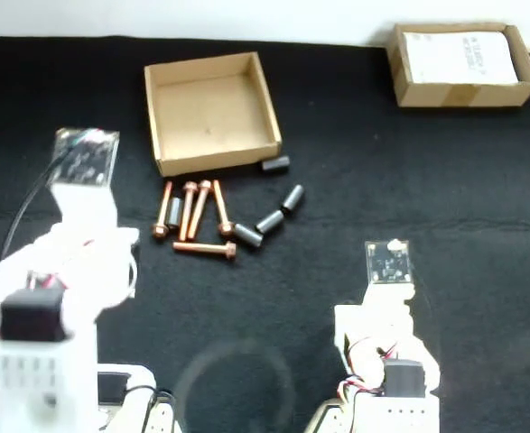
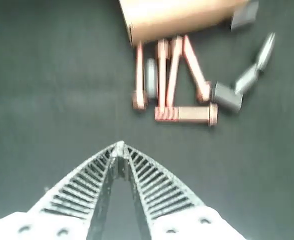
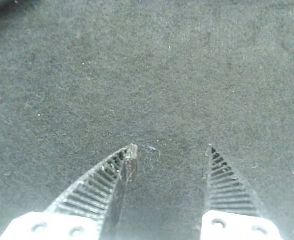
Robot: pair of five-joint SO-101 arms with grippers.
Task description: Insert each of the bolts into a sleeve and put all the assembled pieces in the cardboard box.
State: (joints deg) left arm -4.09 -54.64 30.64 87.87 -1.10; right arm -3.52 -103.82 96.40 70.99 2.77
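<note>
Work surface: a black felt-like mat (image 1: pixel 445 180) covers the table. Far right corner: a small open-topped cardboard carton (image 1: pixel 463 95) holding what appears to be a white printed sheet (image 1: pixel 459 56). A pale wall strip (image 1: pixel 246 18) borders the mat's far edge. A faint circular mark (image 1: pixel 235 383) shows on the mat's near edge.

Soft, even light falls on the dark cloth (image 1: pixel 463 180), with only faint shadows.

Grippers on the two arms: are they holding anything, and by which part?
Nothing is held. The left gripper is shut and empty; the right gripper is open and empty.
</note>
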